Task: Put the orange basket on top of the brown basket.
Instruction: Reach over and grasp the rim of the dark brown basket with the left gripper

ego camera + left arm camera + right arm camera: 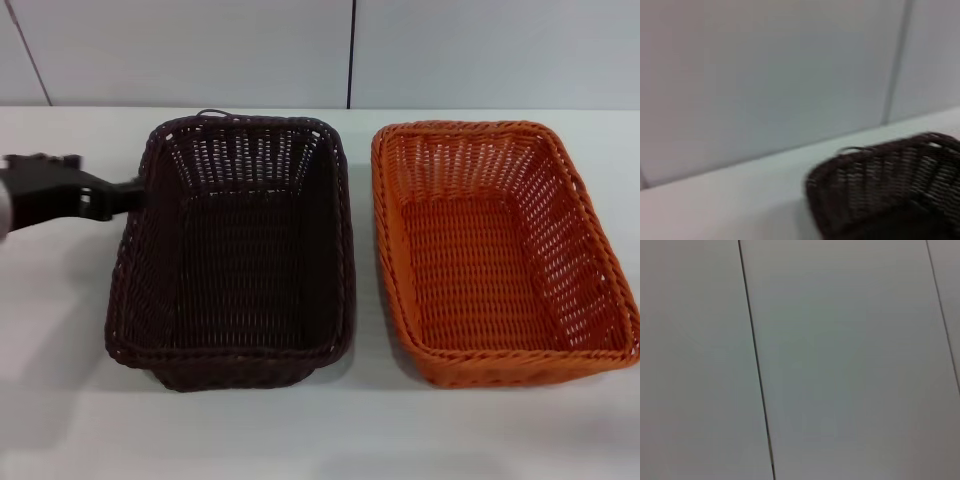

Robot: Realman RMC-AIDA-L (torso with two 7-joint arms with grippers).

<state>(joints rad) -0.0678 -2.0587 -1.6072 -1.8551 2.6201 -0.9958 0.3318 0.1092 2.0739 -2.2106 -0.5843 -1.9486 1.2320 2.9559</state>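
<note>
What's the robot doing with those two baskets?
It is meant to stack them, but that has not happened yet. The brown basket and the orange basket sit side by side on the white table, both empty. The left gripper is right at the brown basket's left rim. The right arm is not in sight, and nothing is touching the orange basket.

We see a plain white surface (pixel 60 380) running back to a pale grey panelled wall (pixel 200 50). Thin dark seams (pixel 351 50) divide the wall panels. Soft, even light leaves only faint shadows on the surface.
</note>
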